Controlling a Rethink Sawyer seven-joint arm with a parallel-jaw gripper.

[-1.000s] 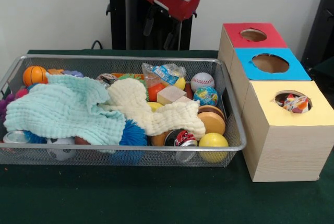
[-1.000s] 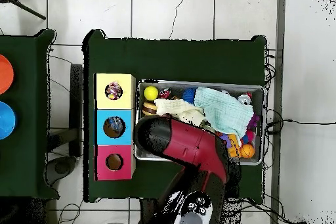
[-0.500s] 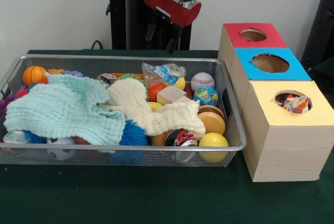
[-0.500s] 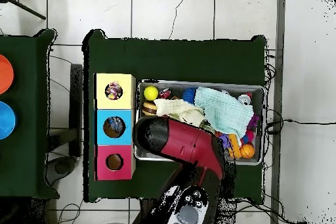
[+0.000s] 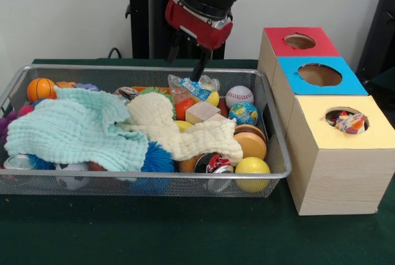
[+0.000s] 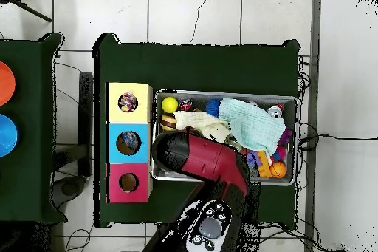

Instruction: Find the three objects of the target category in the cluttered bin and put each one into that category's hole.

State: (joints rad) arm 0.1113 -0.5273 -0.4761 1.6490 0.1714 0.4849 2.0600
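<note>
My gripper [image 5: 184, 68] hangs open over the back of the wire bin [image 5: 279, 141], with nothing between its fingers. One fingertip [image 5: 199, 75] is just above a clear plastic packet with a blue label [image 5: 195, 86]. In the overhead view the red arm [image 6: 207, 159] hides the gripper and the bin's near-left part. Three boxes stand beside the bin: the red-topped box [image 5: 299, 41], the blue-topped box [image 5: 320, 75] and the yellow-topped box [image 5: 345, 130]. A colourful packet [image 5: 350, 121] sits in the yellow box's hole.
The bin holds a mint cloth [image 5: 77, 129], a cream cloth [image 5: 185, 135], a baseball [image 5: 239, 96], a globe ball [image 5: 244, 114], a yellow ball [image 5: 252, 167], a small basketball [image 5: 41, 89], a can [image 5: 213, 163] and a wooden block [image 5: 202, 112].
The arm has come down from above the bin's back edge, bringing the open gripper low over the plastic packet. Nothing in the bin has moved.
</note>
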